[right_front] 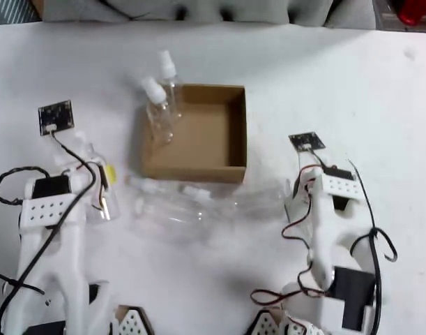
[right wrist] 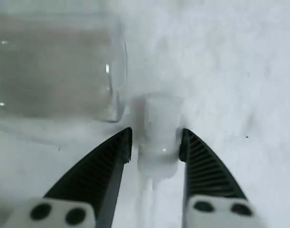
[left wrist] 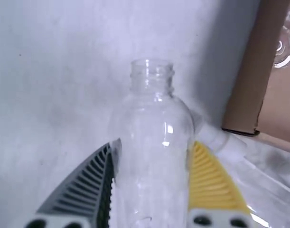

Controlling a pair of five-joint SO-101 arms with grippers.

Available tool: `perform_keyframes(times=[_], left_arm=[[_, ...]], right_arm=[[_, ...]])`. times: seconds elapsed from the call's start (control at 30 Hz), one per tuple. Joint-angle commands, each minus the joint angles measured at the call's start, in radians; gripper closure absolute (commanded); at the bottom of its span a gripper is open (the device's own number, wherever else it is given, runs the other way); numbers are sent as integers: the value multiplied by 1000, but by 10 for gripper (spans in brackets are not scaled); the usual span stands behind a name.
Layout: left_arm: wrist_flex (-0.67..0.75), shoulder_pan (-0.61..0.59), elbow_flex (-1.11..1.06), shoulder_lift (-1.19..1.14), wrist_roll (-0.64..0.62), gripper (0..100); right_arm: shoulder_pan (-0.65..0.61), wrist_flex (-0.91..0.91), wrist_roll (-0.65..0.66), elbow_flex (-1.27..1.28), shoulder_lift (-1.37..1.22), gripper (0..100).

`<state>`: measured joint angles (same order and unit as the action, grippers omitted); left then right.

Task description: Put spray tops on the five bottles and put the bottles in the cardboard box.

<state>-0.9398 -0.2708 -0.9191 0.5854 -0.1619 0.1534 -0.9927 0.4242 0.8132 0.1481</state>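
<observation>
Left arm (right_front: 52,230): we are logging it on the table's left side, stretching forward from its base at the near edge.
Left gripper (left wrist: 155,145): we are seeing its grey finger (left wrist: 88,190) and yellow finger (left wrist: 209,185) pressing on opposite sides of an uncapped bottle (left wrist: 152,142).
Right arm (right_front: 331,230): we are logging it on the right side, angling forward and inward.
Right gripper (right wrist: 156,133): we are seeing its two black fingers (right wrist: 102,175) closing against a white spray top (right wrist: 156,128), low at the table.
</observation>
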Motion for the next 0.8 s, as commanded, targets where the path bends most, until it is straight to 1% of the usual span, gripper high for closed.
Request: perform_keyframes(times=[0.0,0.07,0.17,0.23,0.33,0.53,0.7,0.77], left_arm=[[20,-5,6,39,8,980],[20,-5,6,41,8,980],[18,-8,14,41,8,980],[15,-8,25,41,8,980],[-55,-7,75,41,6,980],[-203,-5,215,41,6,980],[-273,-2,351,42,6,980],[-313,24,408,42,5,980]], right_arm=[[-5,7,41,-75,-58,988],[-5,-1,64,-101,-99,967],[-1,-33,63,-146,-133,981],[4,-101,63,-180,-133,983],[42,-248,63,-255,-96,983],[117,-475,63,-359,125,983],[134,-638,63,-419,351,983],[131,-687,61,-445,433,983]])
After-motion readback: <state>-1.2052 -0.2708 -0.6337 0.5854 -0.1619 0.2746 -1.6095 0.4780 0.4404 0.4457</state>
